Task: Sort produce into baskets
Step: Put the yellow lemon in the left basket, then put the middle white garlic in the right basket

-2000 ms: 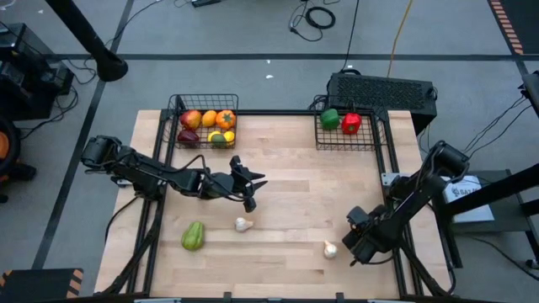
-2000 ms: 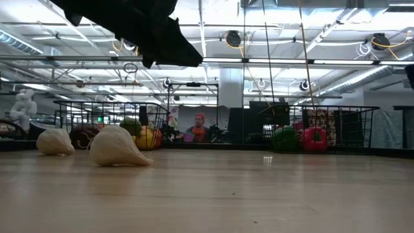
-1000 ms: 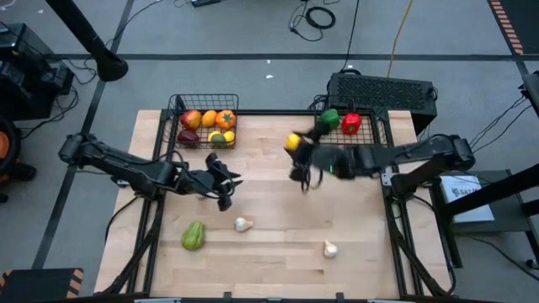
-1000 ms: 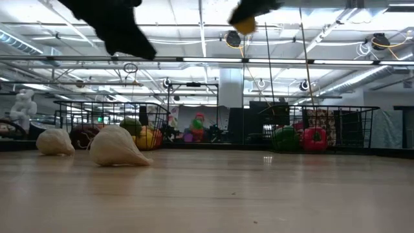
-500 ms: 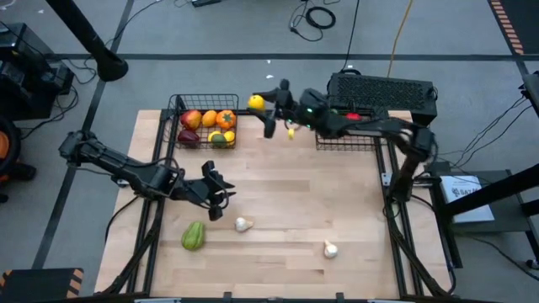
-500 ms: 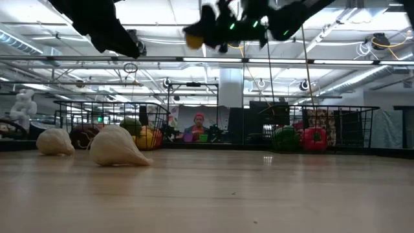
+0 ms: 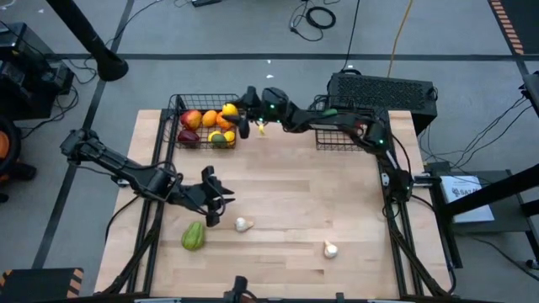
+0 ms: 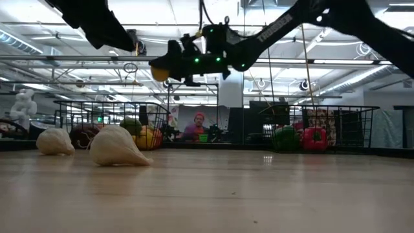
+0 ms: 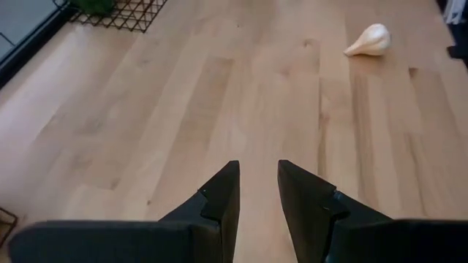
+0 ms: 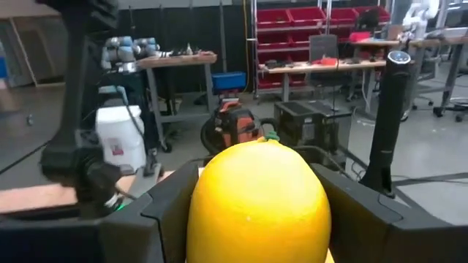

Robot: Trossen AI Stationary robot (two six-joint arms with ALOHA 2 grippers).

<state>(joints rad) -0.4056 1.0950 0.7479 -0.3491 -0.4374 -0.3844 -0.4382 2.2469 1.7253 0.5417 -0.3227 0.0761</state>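
Item: yellow citrus; pinched in right claw, now carried across to hang over the left basket (fruit side); release pending. Left claw, narrowly parted and empty, has drifted toward green piece and garlic bulbs on tabletop.

Pale wooden tabletop fills the middle of the high view, smooth planks with a soft satin sheen and visible grain. At upper left of it, a square basket of thin dark wire mesh, matt metal; a matching dark wire basket sits at upper right. Glossy smooth yellow plastic-looking lemon fills the lower centre of the right wrist view, clamped between matt black fingers. In the left wrist view, matt dark plastic-looking fingers at bottom centre, and a smooth off-white garlic bulb with a faint shine at upper right.
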